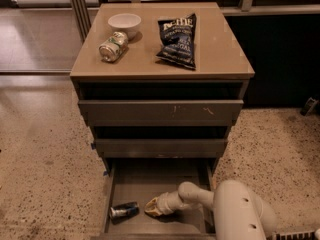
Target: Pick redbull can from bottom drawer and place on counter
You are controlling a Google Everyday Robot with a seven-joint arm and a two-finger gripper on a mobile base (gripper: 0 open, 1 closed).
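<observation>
The redbull can (124,210) lies on its side on the floor of the open bottom drawer (150,181), near its front left corner. My gripper (151,207) reaches into the drawer from the right, low over the drawer floor, its tip just to the right of the can. A small gap shows between the tip and the can. The white arm comes in from the bottom right. The tan counter (220,49) tops the cabinet above.
On the counter lie a fat green-and-silver can (113,46) on its side, a white bowl (124,23) and a dark chip bag (177,40). The two upper drawers (160,111) are slightly open. Speckled floor surrounds the cabinet.
</observation>
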